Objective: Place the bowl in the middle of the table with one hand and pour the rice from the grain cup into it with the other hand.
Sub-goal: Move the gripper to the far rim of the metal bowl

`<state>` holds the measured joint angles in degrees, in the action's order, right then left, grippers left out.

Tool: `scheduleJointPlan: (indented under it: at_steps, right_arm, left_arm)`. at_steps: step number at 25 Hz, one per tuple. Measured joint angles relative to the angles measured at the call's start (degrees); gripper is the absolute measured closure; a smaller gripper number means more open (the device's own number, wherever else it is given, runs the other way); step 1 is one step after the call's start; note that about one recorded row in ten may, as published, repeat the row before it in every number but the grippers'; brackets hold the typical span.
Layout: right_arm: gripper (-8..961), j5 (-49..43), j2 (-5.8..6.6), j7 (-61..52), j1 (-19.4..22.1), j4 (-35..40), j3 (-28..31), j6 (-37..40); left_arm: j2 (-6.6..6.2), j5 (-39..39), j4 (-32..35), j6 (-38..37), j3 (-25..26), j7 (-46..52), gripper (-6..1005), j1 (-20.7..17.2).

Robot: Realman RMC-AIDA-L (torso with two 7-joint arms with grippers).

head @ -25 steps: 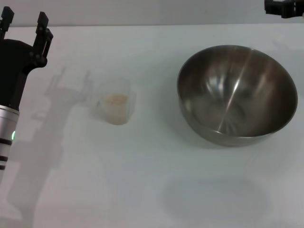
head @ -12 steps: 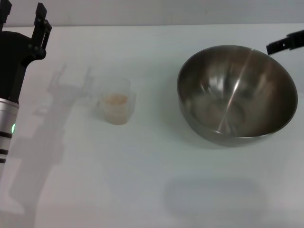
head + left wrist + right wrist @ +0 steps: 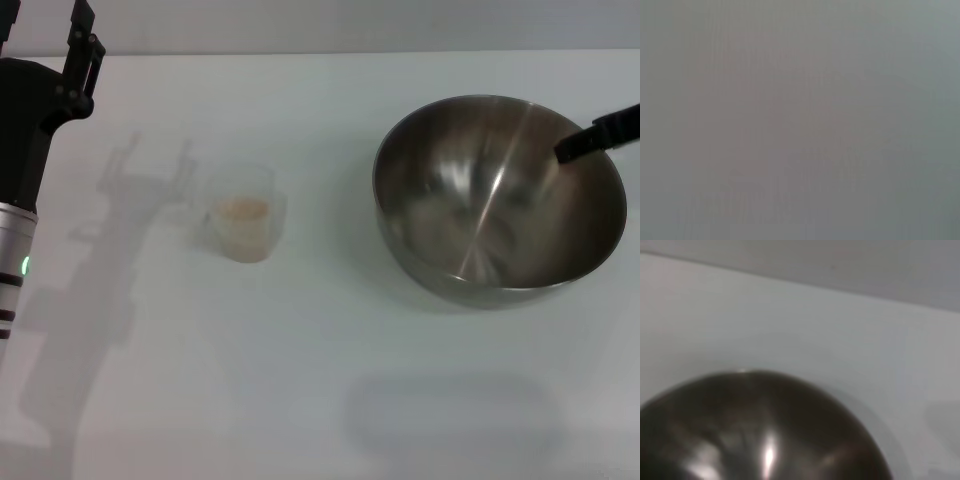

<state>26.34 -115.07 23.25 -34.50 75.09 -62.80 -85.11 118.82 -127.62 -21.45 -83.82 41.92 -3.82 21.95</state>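
Note:
The steel bowl (image 3: 497, 200) stands on the right side of the white table (image 3: 300, 340); the right wrist view shows its shiny inside (image 3: 755, 440) from close above. My right gripper (image 3: 598, 133) reaches in from the right edge, a dark tip over the bowl's right rim. The clear grain cup (image 3: 243, 218) stands left of the middle, upright, with pale rice (image 3: 243, 209) in it. My left gripper (image 3: 45, 28) is open at the far left corner, well behind and left of the cup, holding nothing.
The left arm's black and silver body (image 3: 20, 190) runs down the left edge. The left wrist view shows only a flat grey surface. Bare tabletop lies between the cup and the bowl and along the front.
My right gripper has come down from the far right corner to over the bowl's right rim. The left gripper has drifted slightly back. Bowl and cup have not moved.

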Motion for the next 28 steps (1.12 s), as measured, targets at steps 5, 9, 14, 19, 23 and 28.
scheduleJointPlan:
  at_steps: [5,9,14,19,23,28]
  right_arm:
    - [193,-0.5,-0.19,0.1,-0.2,-2.0,-0.2,0.4]
    - [200,-1.9,-0.48,0.2,-0.8,-3.3,-0.3,0.6]
    - [208,-4.1,-1.48,0.7,-1.2,-4.3,-0.5,1.5]
    - [299,-4.4,-1.76,1.2,-1.5,-5.8,0.1,2.8]
    - [454,-4.5,-1.76,1.6,-1.6,-6.6,0.1,3.8]
    - [587,-4.6,-1.74,1.9,-1.6,-6.6,-0.3,4.0]
  left_arm:
    - [0.01,0.0,0.0,-0.2,0.0,0.0,332,-0.2]
    - [0.01,0.0,0.0,-0.2,0.0,0.0,333,-0.3]
    - [0.01,0.0,0.0,-0.2,0.0,0.0,333,-0.5]
    - [0.01,0.0,0.2,-0.6,0.0,0.0,332,-0.7]
    - [0.01,0.0,0.5,-1.3,0.0,0.0,332,-0.7]
    - [0.01,0.0,0.6,-1.6,0.0,0.0,332,-0.7]
